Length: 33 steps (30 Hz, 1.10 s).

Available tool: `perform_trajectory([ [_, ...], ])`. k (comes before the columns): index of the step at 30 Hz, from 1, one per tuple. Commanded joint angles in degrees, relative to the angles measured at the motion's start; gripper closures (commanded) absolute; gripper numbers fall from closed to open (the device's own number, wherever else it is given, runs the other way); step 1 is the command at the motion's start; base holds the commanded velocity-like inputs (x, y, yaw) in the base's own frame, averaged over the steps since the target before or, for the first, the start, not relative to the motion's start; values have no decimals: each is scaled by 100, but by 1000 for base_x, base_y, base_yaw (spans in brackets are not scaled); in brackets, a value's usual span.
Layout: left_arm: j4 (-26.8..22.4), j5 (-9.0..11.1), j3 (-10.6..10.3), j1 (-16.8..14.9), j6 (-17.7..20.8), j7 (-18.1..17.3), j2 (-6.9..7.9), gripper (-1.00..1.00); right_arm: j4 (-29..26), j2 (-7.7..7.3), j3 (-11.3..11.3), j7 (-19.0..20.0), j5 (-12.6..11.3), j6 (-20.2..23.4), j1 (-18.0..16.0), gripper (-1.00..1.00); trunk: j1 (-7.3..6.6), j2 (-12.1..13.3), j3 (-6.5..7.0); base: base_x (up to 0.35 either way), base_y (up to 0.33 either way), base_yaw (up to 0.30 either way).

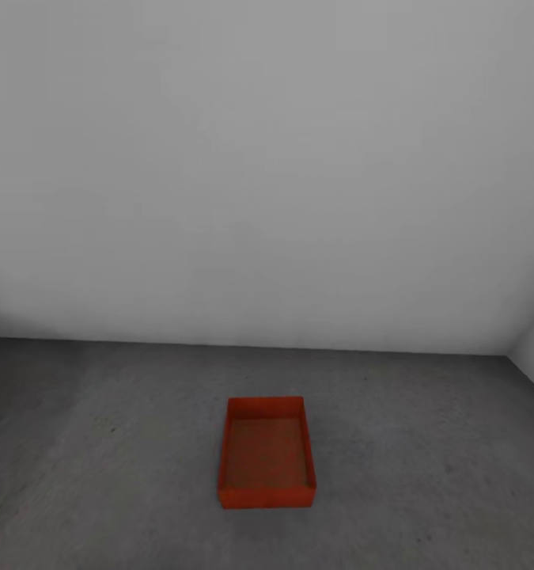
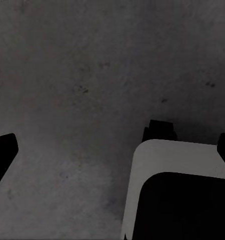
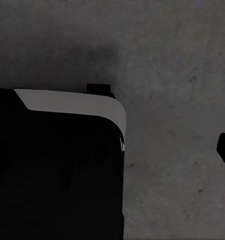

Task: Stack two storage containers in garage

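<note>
On the floor [image 1: 100,475]: one container [image 1: 267,453], upright.

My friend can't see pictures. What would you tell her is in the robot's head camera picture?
One orange-red storage container sits upright and open-topped on the dark grey concrete floor, and nothing is inside it. Behind it rises a plain pale grey wall, with a corner of the room at the far right.
</note>
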Motion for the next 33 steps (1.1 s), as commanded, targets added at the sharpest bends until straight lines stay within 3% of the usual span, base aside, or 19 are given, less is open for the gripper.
perform_trajectory([
  [1,2,17,30,-3,-11,5,0,-100,17,2,46,-22,-19,-29,-7,-100,0,-3,5,0,0,0],
  [33,2,17,30,-3,-11,6,0,-100,13,-19,45,-20,-32,-21,-7,-100,0,-3,302,0,0,0],
])
